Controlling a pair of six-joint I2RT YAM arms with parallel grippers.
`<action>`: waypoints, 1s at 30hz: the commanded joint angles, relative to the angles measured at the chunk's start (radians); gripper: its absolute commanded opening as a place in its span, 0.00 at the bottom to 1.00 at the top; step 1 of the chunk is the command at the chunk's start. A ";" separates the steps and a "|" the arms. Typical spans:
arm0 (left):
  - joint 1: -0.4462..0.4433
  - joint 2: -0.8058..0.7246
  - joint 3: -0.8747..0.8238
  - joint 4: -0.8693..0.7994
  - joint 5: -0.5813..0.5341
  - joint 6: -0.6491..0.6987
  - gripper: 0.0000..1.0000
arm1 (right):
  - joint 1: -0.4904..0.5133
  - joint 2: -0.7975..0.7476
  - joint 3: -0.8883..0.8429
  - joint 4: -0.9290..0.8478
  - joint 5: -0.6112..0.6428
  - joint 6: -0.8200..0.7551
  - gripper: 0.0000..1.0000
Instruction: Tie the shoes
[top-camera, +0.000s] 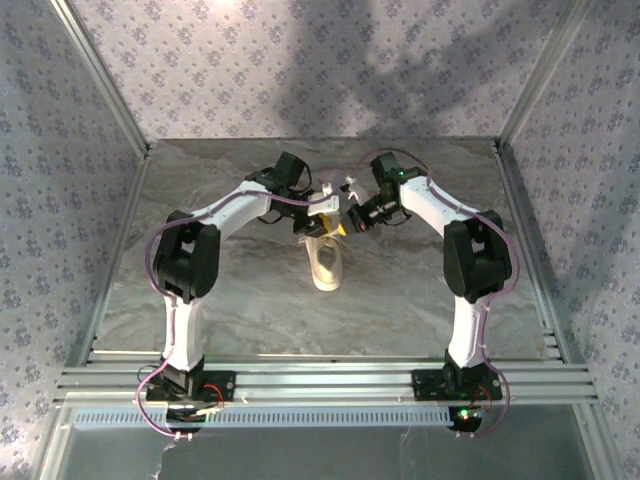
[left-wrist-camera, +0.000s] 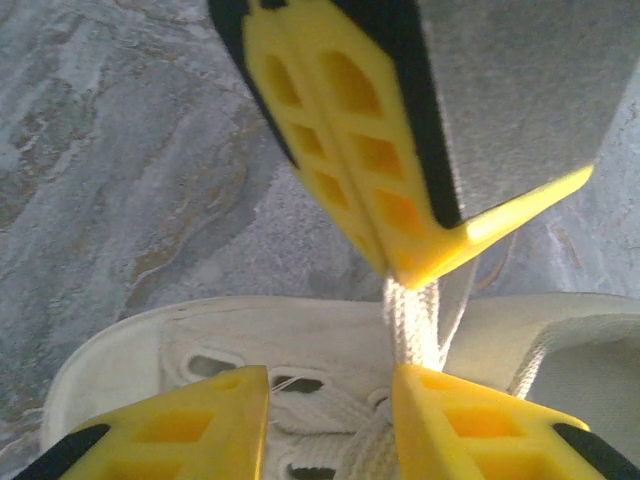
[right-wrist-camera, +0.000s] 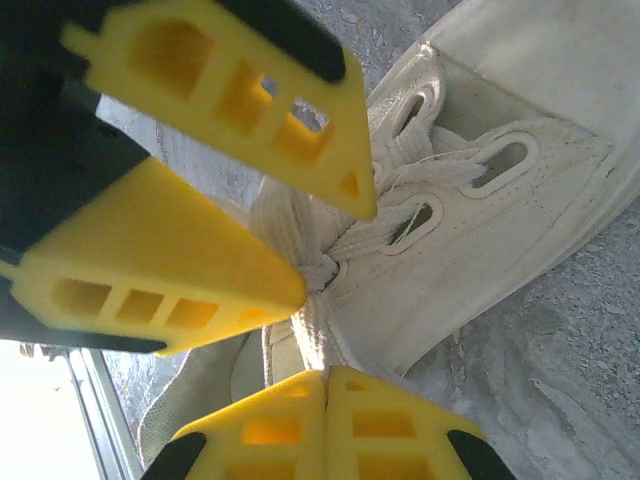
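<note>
The cream-white sneaker (top-camera: 327, 268) lies mid-table, and both grippers meet over its far end. My right gripper (right-wrist-camera: 325, 375) is shut on a white lace (right-wrist-camera: 318, 335) that rises taut from the knot area at the eyelets. In the left wrist view that same lace (left-wrist-camera: 412, 320) runs up from the shoe (left-wrist-camera: 130, 350) into the right gripper's closed tips (left-wrist-camera: 400, 268). My left gripper (left-wrist-camera: 330, 385) is open, straddling the laced tongue, its right finger (left-wrist-camera: 470, 420) right beside the taut lace. Its two yellow fingers (right-wrist-camera: 160, 265) spread apart in the right wrist view.
The table is grey marbled stone (top-camera: 420, 300), walled by patterned panels with aluminium posts (top-camera: 100, 80). An aluminium rail (top-camera: 320, 380) along the near edge carries both arm bases. The arms arch inward from left and right towards the shoe.
</note>
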 joint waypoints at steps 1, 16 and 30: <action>-0.011 0.023 0.032 -0.079 0.050 0.036 0.33 | -0.007 0.016 0.035 -0.035 -0.018 -0.017 0.00; 0.006 -0.006 0.029 -0.088 0.122 0.004 0.38 | -0.007 0.019 0.032 -0.037 -0.009 -0.014 0.00; -0.010 0.081 0.099 -0.196 0.070 -0.033 0.13 | -0.016 0.015 0.032 -0.032 -0.014 -0.006 0.00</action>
